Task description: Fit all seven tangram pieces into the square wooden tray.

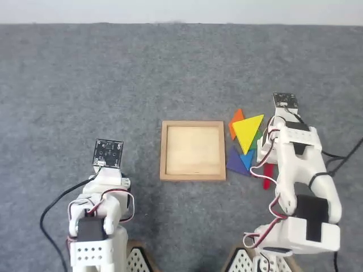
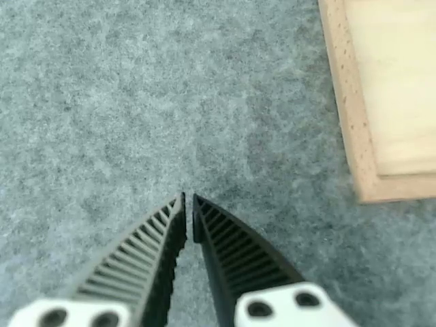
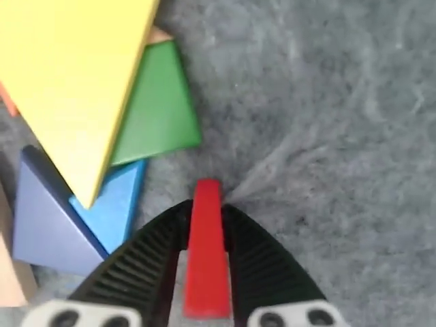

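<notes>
Your right gripper [image 3: 204, 204] is clamped on the red piece [image 3: 206, 259], which runs up between the two fingers with its end poking out past the tips. From the right wrist you cannot tell whether that piece is lifted or touching the grey mat [image 3: 327, 102]. Just beside it lies the heap: the yellow triangle [image 3: 82, 82] rests on top, overlapping the green piece [image 3: 160, 109] and the light blue piece [image 3: 112, 204], and the dark blue triangle [image 3: 44, 218] sits against the light blue one.

From the left wrist, your left gripper [image 2: 189, 199] is drawn in to a bare slit and holds nothing. It hangs over plain mat, near one corner of the tray [image 2: 354, 136] but apart from it.

From the high view, the tray sits in the middle of the table and its floor is bare wood, with no piece inside. All the pieces lie bunched against its right rim, under and around the right arm. The orange piece [image 1: 235, 122] peeks out at the far side of the yellow one, and the red one shows beside the arm. You can count six colours there; a seventh piece is hidden or too small to make out. The left arm stands well apart from the heap, on the other side of the tray.

My judgement: the task has barely begun. One piece is gripped, none is placed, and all seven are left to seat.
</notes>
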